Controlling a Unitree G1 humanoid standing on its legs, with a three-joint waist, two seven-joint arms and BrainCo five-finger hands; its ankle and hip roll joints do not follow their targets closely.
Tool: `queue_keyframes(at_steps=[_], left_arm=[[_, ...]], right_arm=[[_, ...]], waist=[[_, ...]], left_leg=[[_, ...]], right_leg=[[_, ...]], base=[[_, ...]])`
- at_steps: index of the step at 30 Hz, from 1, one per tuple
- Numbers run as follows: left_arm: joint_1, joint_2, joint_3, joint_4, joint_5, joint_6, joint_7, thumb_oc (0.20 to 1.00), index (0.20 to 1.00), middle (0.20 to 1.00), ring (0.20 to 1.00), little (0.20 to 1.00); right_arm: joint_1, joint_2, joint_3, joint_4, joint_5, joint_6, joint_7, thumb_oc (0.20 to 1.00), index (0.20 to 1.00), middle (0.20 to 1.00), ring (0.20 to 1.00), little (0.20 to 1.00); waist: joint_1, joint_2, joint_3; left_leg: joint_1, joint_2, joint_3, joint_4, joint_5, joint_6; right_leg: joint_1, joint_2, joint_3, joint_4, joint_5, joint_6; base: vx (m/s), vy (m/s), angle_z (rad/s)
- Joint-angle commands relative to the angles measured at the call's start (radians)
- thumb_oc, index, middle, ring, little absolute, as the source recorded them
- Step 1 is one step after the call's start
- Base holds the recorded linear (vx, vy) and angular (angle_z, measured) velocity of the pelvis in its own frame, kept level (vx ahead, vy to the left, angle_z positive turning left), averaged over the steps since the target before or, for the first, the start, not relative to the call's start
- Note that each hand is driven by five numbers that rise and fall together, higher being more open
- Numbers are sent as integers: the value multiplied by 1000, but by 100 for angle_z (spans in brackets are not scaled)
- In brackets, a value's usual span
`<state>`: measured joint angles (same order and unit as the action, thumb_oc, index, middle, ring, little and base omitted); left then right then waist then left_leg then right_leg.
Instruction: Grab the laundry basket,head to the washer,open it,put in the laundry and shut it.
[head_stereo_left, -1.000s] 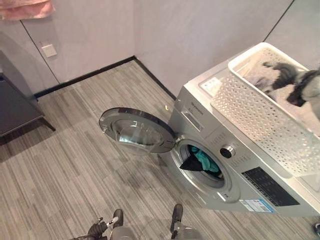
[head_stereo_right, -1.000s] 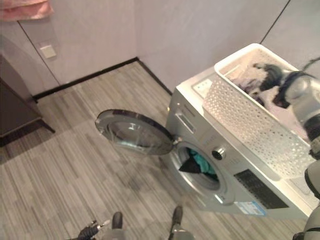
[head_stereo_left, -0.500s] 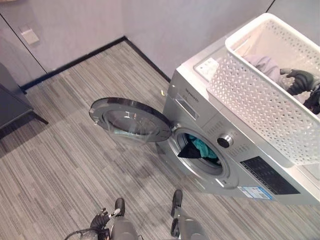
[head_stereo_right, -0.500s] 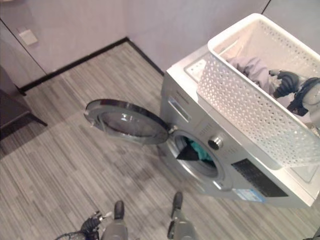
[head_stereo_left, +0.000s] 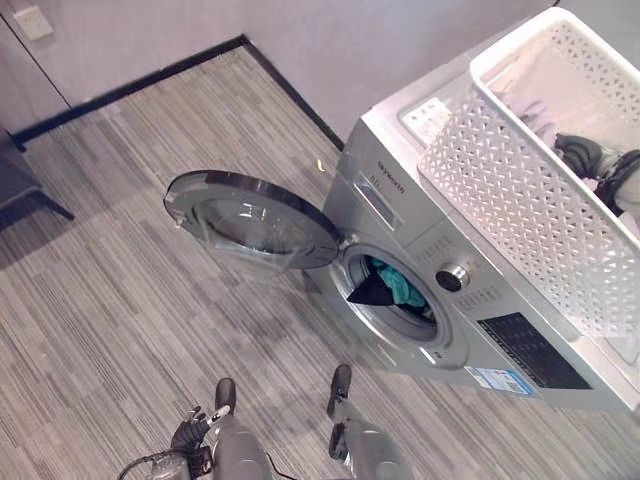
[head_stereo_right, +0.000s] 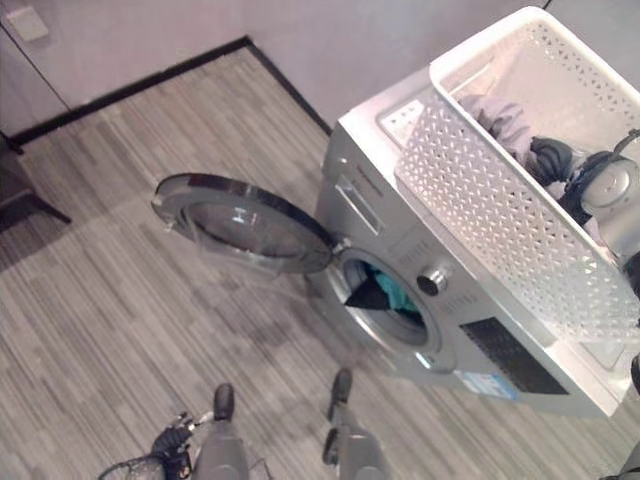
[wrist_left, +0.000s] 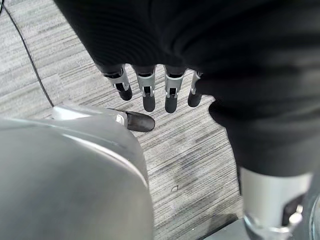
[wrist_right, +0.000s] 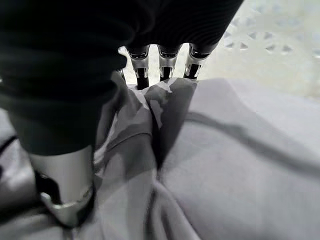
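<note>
Laundry basket (head_stereo_right: 500, 215) with grey garment (wrist_right: 225, 165)

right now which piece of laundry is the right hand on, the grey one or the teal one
The grey cloth in the white basket; the right hand has its fingers dug into it. The teal cloth sits in the washer drum.
</note>
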<state>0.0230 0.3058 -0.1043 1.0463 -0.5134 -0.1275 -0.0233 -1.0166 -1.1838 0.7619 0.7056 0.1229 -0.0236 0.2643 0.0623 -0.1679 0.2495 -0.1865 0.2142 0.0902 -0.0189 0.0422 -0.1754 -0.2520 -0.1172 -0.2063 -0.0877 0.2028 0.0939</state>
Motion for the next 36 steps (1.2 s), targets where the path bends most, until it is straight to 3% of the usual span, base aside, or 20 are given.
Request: queue_keyframes(at_steps=[1, 6, 13, 14, 15, 16, 17, 27, 32, 36], left_arm=[[-38, -16, -55, -3, -16, -9, 1, 1000, 1000, 1000, 1000, 1000], [-41, -17, -57, 3, -8, -2, 2, 1000, 1000, 1000, 1000, 1000], [-29, -14, -61, -17, -10, -1, -10, 1000, 1000, 1000, 1000, 1000], [-30, -12, -62, -18, -9, -1, -9, 1000, 1000, 1000, 1000, 1000], [-30, -12, -62, -18, -9, -1, -9, 1000, 1000, 1000, 1000, 1000], [-28, -13, -63, -19, -10, -1, -9, 1000, 1000, 1000, 1000, 1000], [-31, -14, -64, -21, -11, -1, -10, 1000, 1000, 1000, 1000, 1000], [-55, -22, -77, -15, -6, -2, 10, 1000, 1000, 1000, 1000, 1000], [-69, -8, -48, 15, -7, -4, 32, 1000, 1000, 1000, 1000, 1000], [-66, 2, -41, 19, -2, -6, 37, 1000, 1000, 1000, 1000, 1000]], right_arm=[[108, 113, 102, 1, -91, 13, 36, 1000, 1000, 1000, 1000, 1000], [225, 151, 93, -37, -136, 26, 84, 1000, 1000, 1000, 1000, 1000], [297, 128, 101, -62, -168, 28, 137, 1000, 1000, 1000, 1000, 1000], [294, 128, 100, -58, -173, 26, 135, 918, 918, 918, 918, 918], [294, 128, 100, -58, -173, 26, 135, 918, 918, 918, 918, 918], [295, 127, 92, -61, -175, 27, 132, 464, 464, 464, 464, 464], [284, 133, 93, -44, -181, 28, 123, 200, 200, 200, 200, 200], [176, 164, 29, 34, -190, 44, 21, 200, 200, 200, 200, 200], [43, 173, -112, 100, -60, 43, -130, 200, 200, 200, 200, 200], [-38, 148, -164, 86, 38, 25, -189, 200, 200, 200, 200, 200]], waist=[[41, 21, 83], [43, 24, 94], [38, 40, 91], [37, 41, 91], [37, 41, 91], [37, 44, 89], [37, 46, 89], [26, 55, 70], [24, 51, 46], [17, 43, 22]], left_leg=[[-102, 16, -78, -6, 48, -2], [-115, 17, -88, -9, 53, -3], [-110, 12, -94, -28, 60, -1], [-109, 12, -94, -32, 62, -1], [-109, 12, -94, -32, 62, -1], [-109, 10, -95, -38, 64, -2], [-108, 8, -96, -45, 68, -2], [-132, -14, -92, -67, 81, 2], [-118, -17, -87, -65, 69, 6], [-108, -19, -87, -63, 61, 9]], right_leg=[[20, -94, 9, 77, -151, 103], [11, -90, 7, 78, -154, 100], [10, -89, 5, 78, -157, 99], [9, -89, 6, 77, -156, 100], [9, -89, 6, 77, -156, 100], [8, -89, 7, 74, -154, 101], [6, -90, 7, 71, -152, 102], [-18, -99, 12, 47, -126, 112], [-5, -97, 19, 43, -129, 111], [4, -99, 18, 42, -131, 112]], base=[[-37, -41, 3], [-5, -7, 0], [4, -4, 8], [0, 0, 0], [0, 0, 0], [0, 0, 0], [0, 0, 0], [0, 0, 0], [0, 0, 0], [0, 0, 0]])
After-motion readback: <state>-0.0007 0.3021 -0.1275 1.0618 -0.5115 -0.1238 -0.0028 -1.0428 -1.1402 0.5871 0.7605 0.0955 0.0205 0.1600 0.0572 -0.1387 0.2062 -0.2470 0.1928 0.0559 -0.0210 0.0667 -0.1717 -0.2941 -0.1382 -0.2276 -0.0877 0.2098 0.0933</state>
